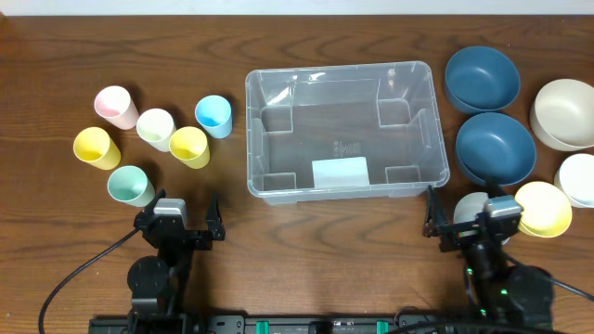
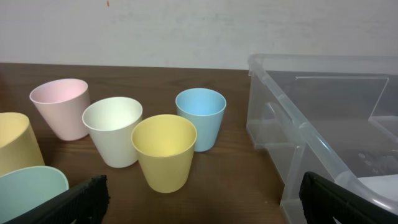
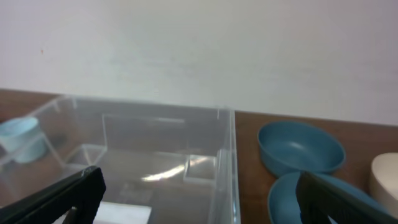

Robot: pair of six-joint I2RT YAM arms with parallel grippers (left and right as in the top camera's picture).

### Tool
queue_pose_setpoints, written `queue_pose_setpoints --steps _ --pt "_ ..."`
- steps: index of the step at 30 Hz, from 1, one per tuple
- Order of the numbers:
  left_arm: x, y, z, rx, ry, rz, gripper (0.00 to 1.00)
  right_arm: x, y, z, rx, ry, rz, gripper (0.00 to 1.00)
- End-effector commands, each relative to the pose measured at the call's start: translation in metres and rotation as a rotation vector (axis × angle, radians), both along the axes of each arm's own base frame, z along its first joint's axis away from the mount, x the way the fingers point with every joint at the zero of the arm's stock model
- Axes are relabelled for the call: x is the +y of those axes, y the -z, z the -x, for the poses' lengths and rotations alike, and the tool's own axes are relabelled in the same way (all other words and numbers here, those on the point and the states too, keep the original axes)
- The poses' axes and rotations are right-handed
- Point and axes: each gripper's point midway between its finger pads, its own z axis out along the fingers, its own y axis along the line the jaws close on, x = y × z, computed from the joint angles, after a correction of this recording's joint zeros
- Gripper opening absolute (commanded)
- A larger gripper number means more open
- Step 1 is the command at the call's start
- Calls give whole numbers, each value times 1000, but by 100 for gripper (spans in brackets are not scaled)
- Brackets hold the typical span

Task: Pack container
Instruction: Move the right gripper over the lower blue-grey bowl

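The clear plastic container (image 1: 340, 130) stands at the table's middle, with a white label on its base. It also shows in the left wrist view (image 2: 323, 124) and the right wrist view (image 3: 155, 162). Left of it stand several cups: pink (image 1: 114, 105), white (image 1: 155, 127), blue (image 1: 213, 115), two yellow (image 1: 189, 146) (image 1: 96, 147) and mint (image 1: 130, 186). Right of it are two dark blue bowls (image 1: 481, 78) (image 1: 496, 147), a cream bowl (image 1: 564, 113), a yellow bowl (image 1: 544, 208), a white bowl (image 1: 577, 178) and a grey one (image 1: 469, 207). My left gripper (image 1: 183, 221) and right gripper (image 1: 464, 221) are open and empty near the front edge.
Bare wooden table (image 1: 325, 241) lies between the two grippers in front of the container. A white wall shows behind the table in both wrist views.
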Motion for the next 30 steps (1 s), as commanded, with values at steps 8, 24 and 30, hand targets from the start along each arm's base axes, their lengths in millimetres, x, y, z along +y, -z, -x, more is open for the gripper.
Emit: queue_pose_setpoints --steps 8,24,30 --pt "2 15 0 32 -9 -12 98 -12 -5 -25 484 77 68 99" --pt "2 15 0 32 -9 -12 98 -18 29 -74 870 131 -140 91" --pt "2 15 0 32 -9 -12 98 -77 61 -69 996 415 -244 80"
